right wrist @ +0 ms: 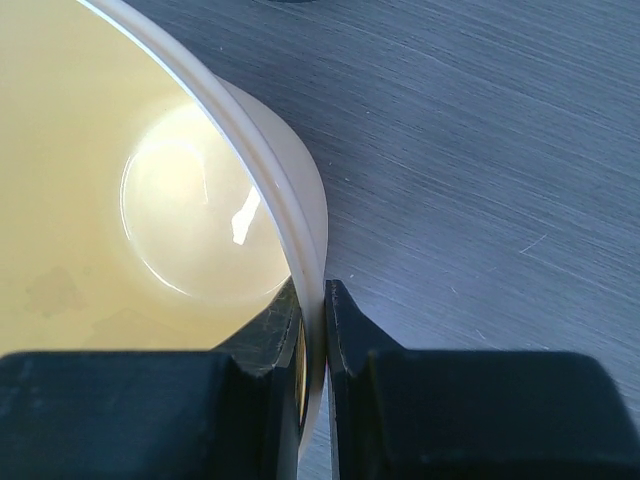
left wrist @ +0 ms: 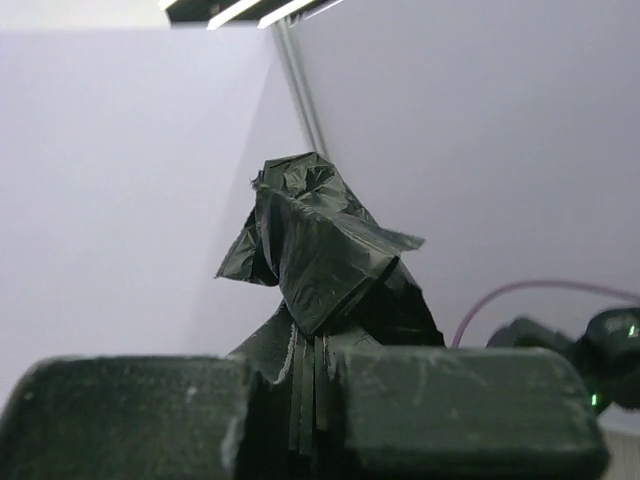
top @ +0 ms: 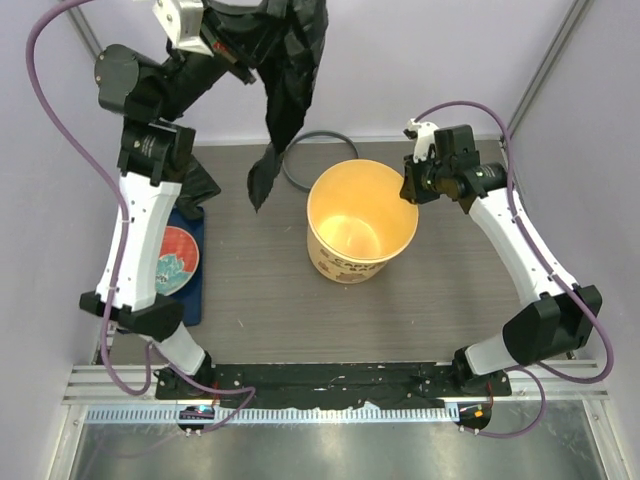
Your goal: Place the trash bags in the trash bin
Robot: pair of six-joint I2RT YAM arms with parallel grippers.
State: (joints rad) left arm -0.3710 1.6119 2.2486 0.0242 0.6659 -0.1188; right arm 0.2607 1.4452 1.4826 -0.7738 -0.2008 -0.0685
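Note:
The cream-yellow trash bin [top: 352, 262] stands upright in the middle of the table, open and empty inside. My right gripper [top: 412, 186] is shut on its right rim [right wrist: 300, 270], one finger inside the wall and one outside. My left gripper [top: 232, 55] is raised high at the back left and shut on a black trash bag [top: 288, 90], which hangs down in crinkled folds to a tip left of the bin. In the left wrist view the bag [left wrist: 320, 250] bunches up between the fingers. Another black bag [top: 200, 185] lies under the left arm.
A dark grey ring [top: 318, 158] lies flat behind the bin. A blue tray [top: 196, 290] holding a red-and-blue disc [top: 175, 258] sits at the left edge, by the left arm. Lilac walls close in the back and sides.

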